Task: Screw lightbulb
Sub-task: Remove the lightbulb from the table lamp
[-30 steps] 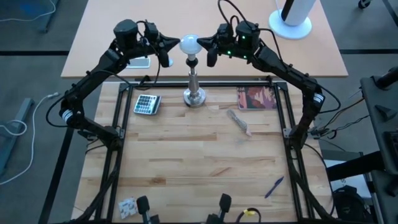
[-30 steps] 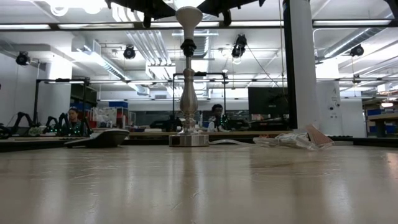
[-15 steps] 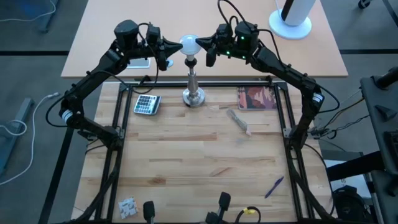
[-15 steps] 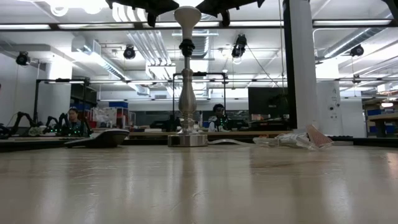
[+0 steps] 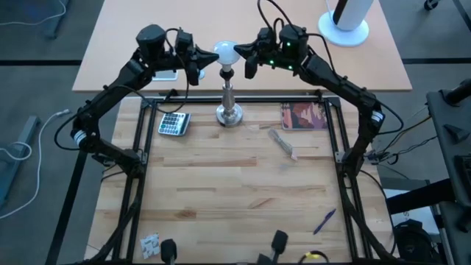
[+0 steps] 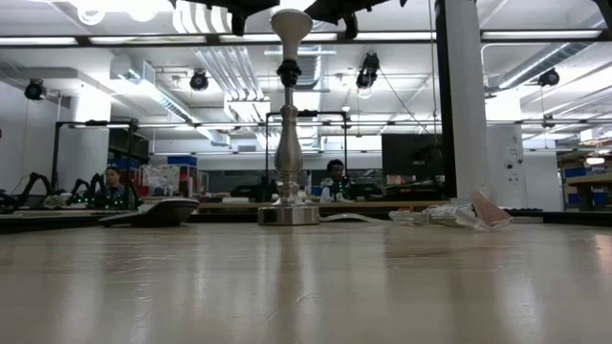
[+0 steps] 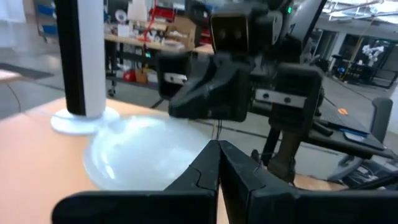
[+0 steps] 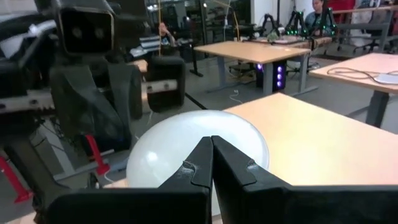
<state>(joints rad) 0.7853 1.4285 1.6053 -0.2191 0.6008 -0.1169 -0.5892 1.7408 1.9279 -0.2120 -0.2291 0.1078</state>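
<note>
The lightbulb (image 5: 224, 52) sits on top of the silver stand (image 5: 229, 103), its screw base at the black socket, directly between the two hands and touching or nearly touching both. The left hand (image 5: 207, 57) has its fingers pressed together, tips against one flank of the bulb; the right hand (image 5: 238, 51) is likewise pressed together and bears on the opposite flank. Neither pinches anything; the bulb appears squeezed between closed fingertips. Both wrist views confirm closed fingers with the frosted glass immediately ahead of them. Risks, as judged: smooth glass held only by point contact may slip, so turning effort fails to transfer and the thread stays loose; uneven pressure from one side could push the tall, narrow stand over, as its foot is small; a bulb seated askew could cross-thread; excess squeeze could crack the glass. Whether the thread is engaged cannot be determined from these views. Containers: none is in use near either hand. A calculator (image 5: 174, 123) and a booklet (image 5: 303, 115) lie on the bench (image 5: 235, 191), well below the hands.
</note>
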